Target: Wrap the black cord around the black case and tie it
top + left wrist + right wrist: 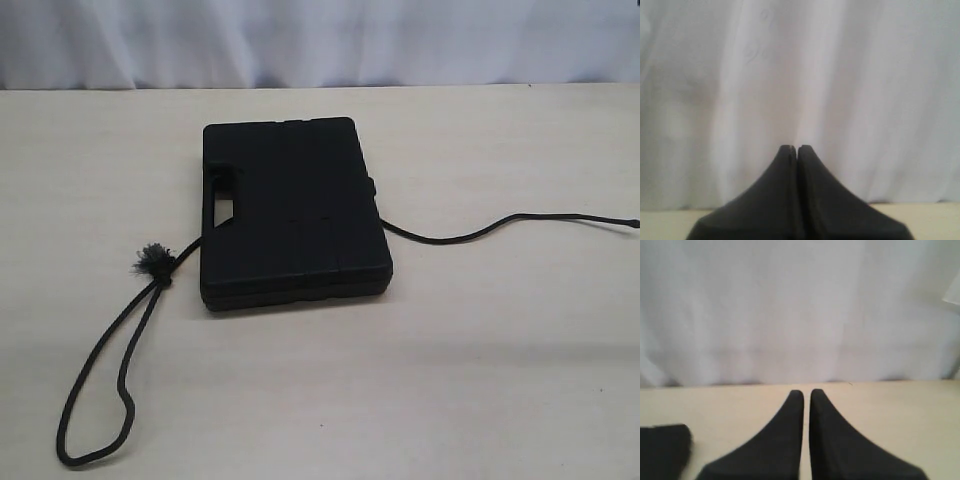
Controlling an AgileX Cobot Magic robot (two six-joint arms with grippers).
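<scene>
The left jaws are fully closed, left fingertips (789,151) pressed together, nothing gripped. The right jaws are closed (a hairline slit shows between the right fingertips (796,396)), nothing gripped. Both sets point roughly level, toward the far side.

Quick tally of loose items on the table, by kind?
black case: 1
black cord: 1
Total: 2
</scene>
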